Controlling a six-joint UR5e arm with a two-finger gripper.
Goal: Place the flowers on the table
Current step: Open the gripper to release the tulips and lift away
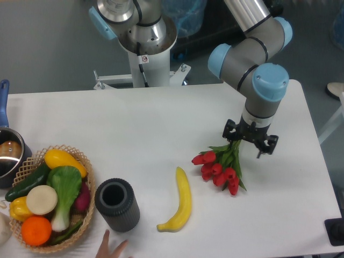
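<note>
The flowers, a bunch of red tulip buds with green stems, lie on the white table at the right of the middle, buds pointing left and toward the front. My gripper stands right over the stem ends. Its jaws are spread wide on either side of the stems and do not pinch them.
A yellow banana lies left of the flowers. A dark cylindrical vase stands at the front, beside a wicker basket of vegetables. A pot sits at the left edge. A person's hand reaches in at the front edge.
</note>
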